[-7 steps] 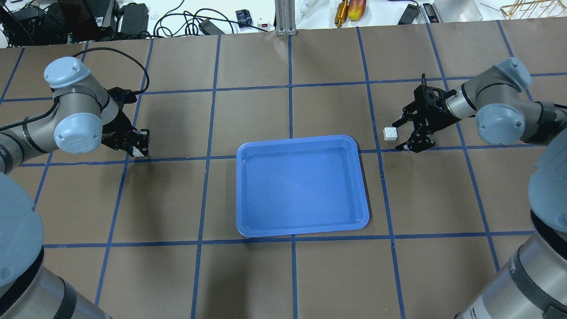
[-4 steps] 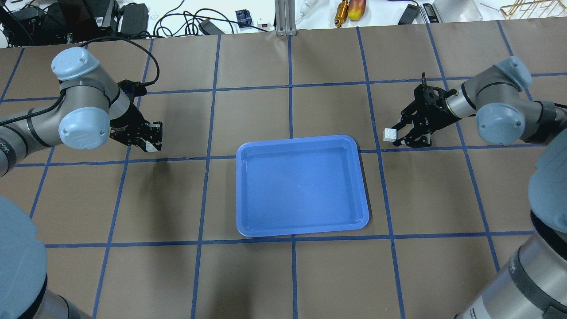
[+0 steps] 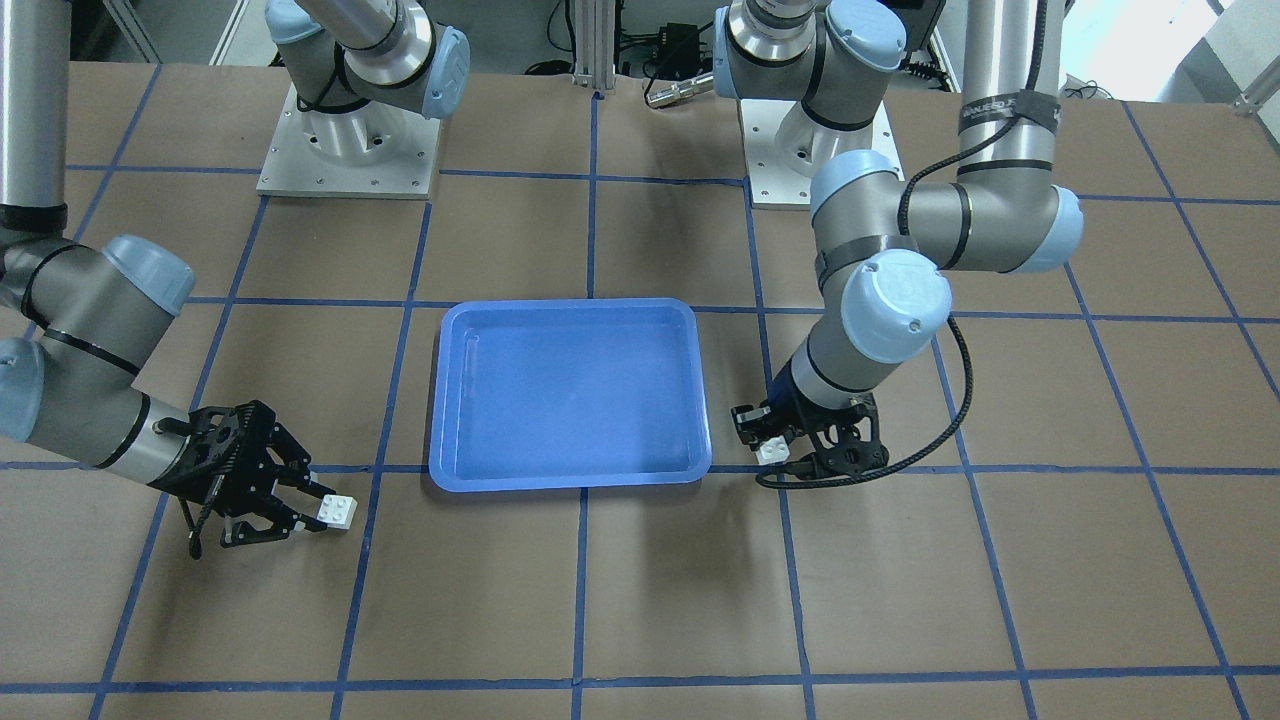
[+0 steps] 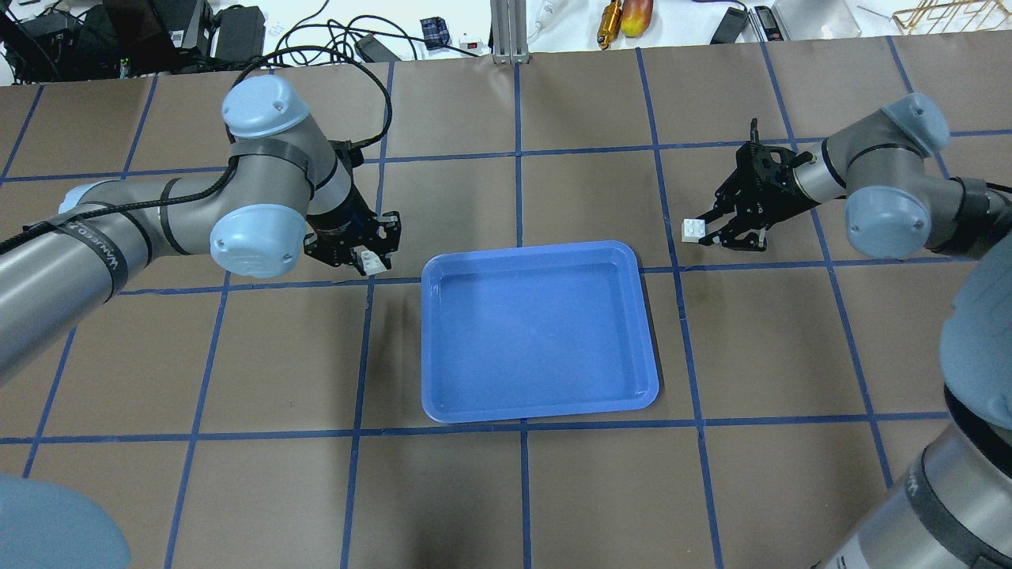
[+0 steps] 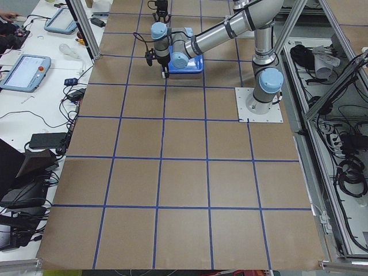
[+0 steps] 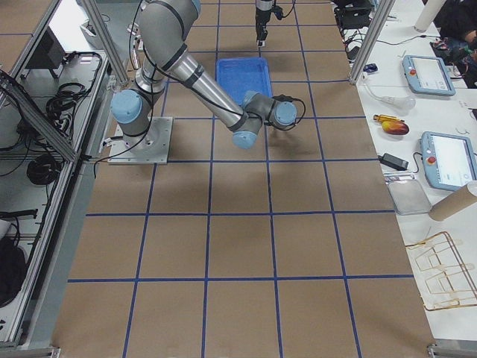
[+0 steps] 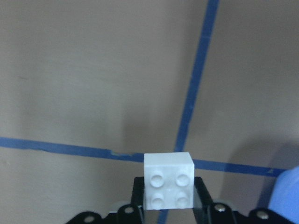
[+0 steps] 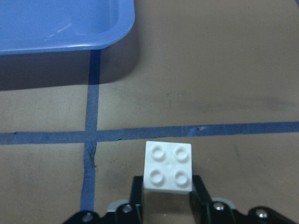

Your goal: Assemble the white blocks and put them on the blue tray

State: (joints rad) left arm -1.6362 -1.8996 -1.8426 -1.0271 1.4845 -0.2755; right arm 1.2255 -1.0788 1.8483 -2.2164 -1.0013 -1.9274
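While the left tool (image 4: 370, 254) is pinching one white block (image 4: 371, 261) just beside the blue tray (image 4: 538, 246), the right tool (image 4: 704, 231) is gripping the other block (image 4: 693, 230) straight across the tray from it (farther off, apparently clear of the bench).

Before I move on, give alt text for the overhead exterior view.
The left gripper holds a white block by the upper-left corner of the blue tray; the right gripper holds the other white block farther off its upper-right corner.
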